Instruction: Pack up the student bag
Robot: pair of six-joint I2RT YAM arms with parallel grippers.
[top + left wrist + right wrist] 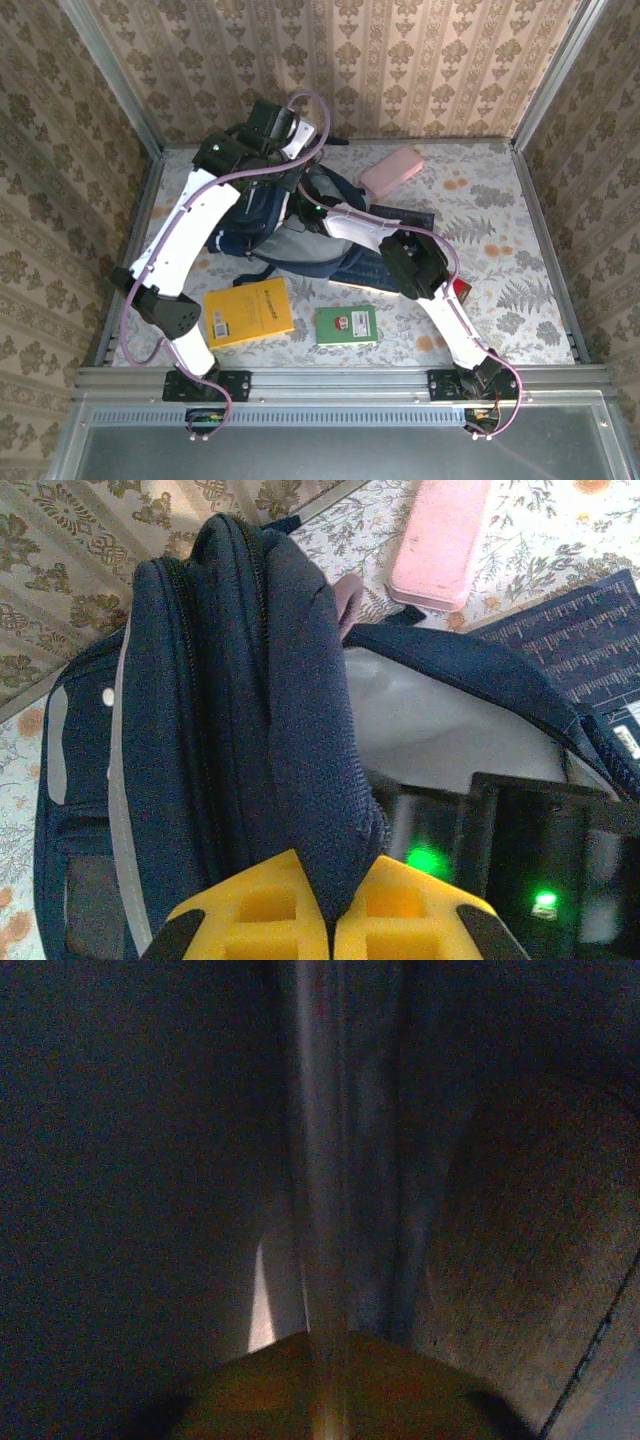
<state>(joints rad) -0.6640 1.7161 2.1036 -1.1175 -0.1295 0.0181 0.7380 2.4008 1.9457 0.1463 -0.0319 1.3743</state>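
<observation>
The student bag [258,228] lies mid-way across the bench [500,230], mouth toward the right arm; the left gripper [330,920] is clamped on its front panel's edge, the right gripper [325,1360] sits inside, grip state untellable

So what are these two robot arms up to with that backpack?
They are unpacking the student bag. The left gripper is pinched shut on a fold of its navy fabric, holding the mouth open. The right gripper is deep inside, where it is too dark to tell what it holds. A yellow book, a green book and a pink case lie on the table.
</observation>
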